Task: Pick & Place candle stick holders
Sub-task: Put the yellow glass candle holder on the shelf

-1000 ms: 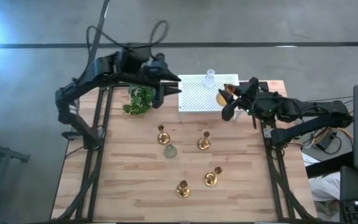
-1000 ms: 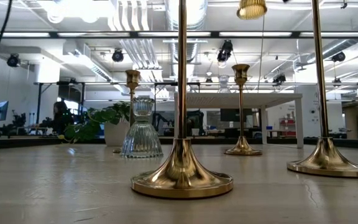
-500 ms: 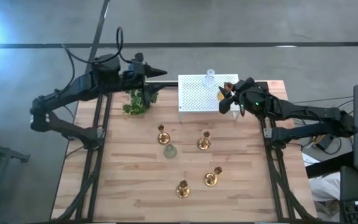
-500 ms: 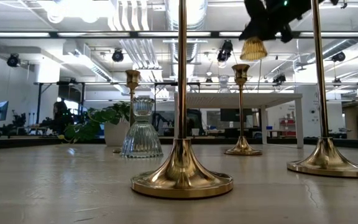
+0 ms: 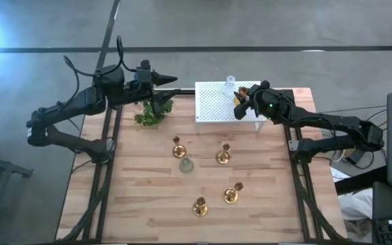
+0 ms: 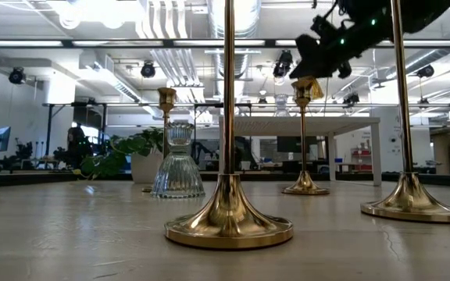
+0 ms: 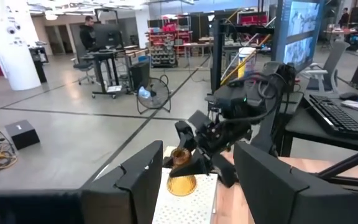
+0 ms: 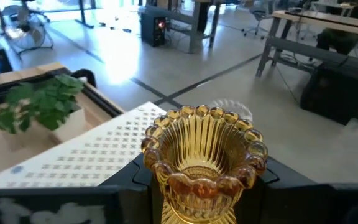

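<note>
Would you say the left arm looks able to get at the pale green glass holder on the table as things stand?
Probably yes. The left gripper is open and empty, above the plant, and the pale green glass holder stands apart on bare wood. The nearest gold candlestick beside it leaves little clearance, so the approach should be careful.

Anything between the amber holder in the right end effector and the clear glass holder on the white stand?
Nothing: in the high view only bare white stand separates the amber holder from the clear glass holder.
</note>
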